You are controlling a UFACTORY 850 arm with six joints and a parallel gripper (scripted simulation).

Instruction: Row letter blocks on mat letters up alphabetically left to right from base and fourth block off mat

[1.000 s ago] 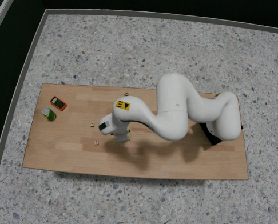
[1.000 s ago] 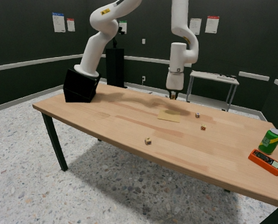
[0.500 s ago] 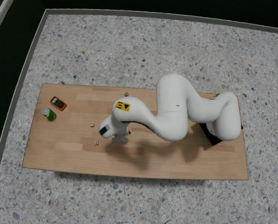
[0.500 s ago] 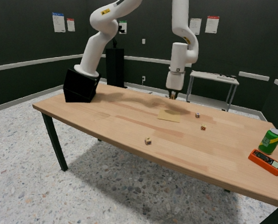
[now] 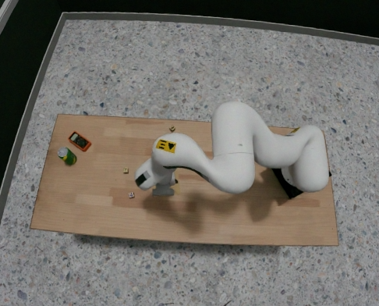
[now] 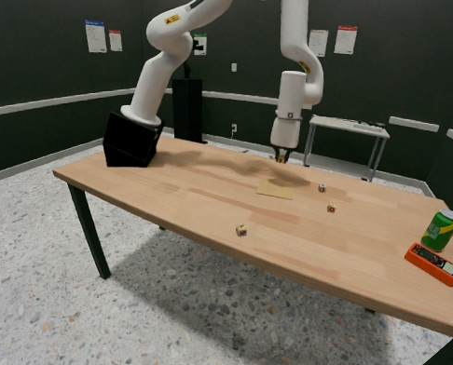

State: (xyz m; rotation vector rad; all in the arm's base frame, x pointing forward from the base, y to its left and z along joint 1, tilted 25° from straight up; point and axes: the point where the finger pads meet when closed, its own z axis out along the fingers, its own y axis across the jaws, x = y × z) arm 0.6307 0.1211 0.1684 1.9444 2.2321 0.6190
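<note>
My gripper (image 6: 281,157) points straight down and is shut on a small block (image 6: 280,159), held a little above the table over the far side of the tan mat (image 6: 276,188). In the overhead view the wrist (image 5: 163,187) hides the fingers, the held block and most of the mat. Three more small blocks lie on the bare wood off the mat: one to the right of the mat (image 6: 322,187) (image 5: 131,194), one nearer the can (image 6: 331,208) (image 5: 125,170), and one by the table's edge (image 6: 240,229) (image 5: 172,128). Their top faces are too small to read.
A green can (image 6: 440,229) (image 5: 66,155) and an orange meter (image 6: 432,263) (image 5: 79,140) sit at the table end far from the base. The arm's black base block (image 6: 129,141) stands at the other end.
</note>
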